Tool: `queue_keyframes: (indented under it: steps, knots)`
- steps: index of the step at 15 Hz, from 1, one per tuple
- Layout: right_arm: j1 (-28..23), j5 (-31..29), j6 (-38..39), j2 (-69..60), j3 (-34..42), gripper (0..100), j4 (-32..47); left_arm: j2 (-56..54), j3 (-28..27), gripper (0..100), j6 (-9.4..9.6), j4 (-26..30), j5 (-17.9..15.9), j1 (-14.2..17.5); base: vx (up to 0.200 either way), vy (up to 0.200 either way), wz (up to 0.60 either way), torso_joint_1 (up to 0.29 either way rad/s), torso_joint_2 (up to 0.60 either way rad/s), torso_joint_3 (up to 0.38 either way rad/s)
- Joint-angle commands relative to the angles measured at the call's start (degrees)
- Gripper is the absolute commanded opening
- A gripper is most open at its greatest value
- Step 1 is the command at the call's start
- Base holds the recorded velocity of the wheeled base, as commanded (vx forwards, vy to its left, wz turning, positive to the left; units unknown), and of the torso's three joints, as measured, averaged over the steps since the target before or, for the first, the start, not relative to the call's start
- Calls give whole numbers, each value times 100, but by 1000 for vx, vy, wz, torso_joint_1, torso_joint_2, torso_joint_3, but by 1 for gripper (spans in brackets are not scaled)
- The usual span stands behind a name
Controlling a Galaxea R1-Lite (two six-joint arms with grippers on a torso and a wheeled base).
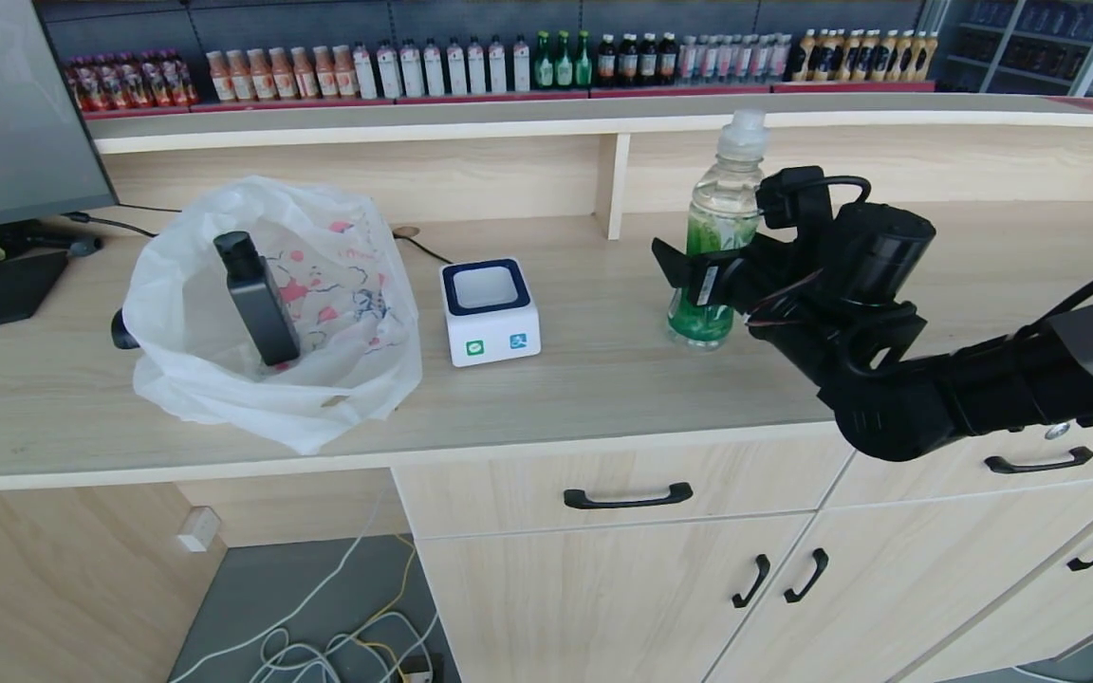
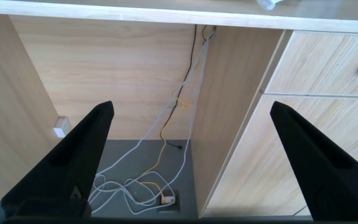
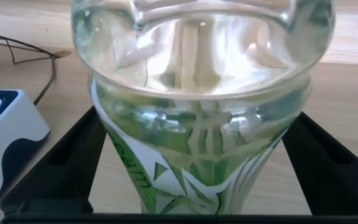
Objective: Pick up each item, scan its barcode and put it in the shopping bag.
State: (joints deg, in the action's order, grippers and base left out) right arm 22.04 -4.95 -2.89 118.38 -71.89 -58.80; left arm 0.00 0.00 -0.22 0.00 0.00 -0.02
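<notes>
A clear drink bottle [image 1: 722,237] with a green label and a white cap stands upright on the wooden counter [image 1: 584,379], right of centre. My right gripper [image 1: 703,280] is open around its lower half, one finger on each side; the right wrist view has the bottle [image 3: 197,124] close up between the dark fingers [image 3: 61,168]. The white plastic shopping bag [image 1: 357,360] sits open at the counter's left with a dark bottle [image 1: 257,299] standing inside. Between bag and drink bottle is the white barcode scanner [image 1: 490,308]. My left gripper [image 2: 191,109] is open in front of the counter, about level with its top, holding nothing.
A monitor [image 1: 6,114] on its stand fills the counter's far left, cables running behind the bag. A raised shelf [image 1: 603,119] with a divider runs along the back. Drawers and cupboard doors [image 1: 622,550] lie under the counter; loose cables [image 2: 148,180] lie on the floor.
</notes>
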Motion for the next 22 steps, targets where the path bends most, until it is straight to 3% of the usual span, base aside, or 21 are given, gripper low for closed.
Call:
queue_keyframes:
  steps: [1,2,22]
  knots:
    - [2,3,-1,9,-89,100,0,0,0,100,-4,0,0,2,0,0,0,0,0,0]
    - [2,3,-1,18,-141,0,0,0,0,100,4,0,0,2,0,0,0,0,0,0]
    - [46,91,16,-694,-97,0,44,0,0,100,4,0,0,2,0,0,0,0,0,0]
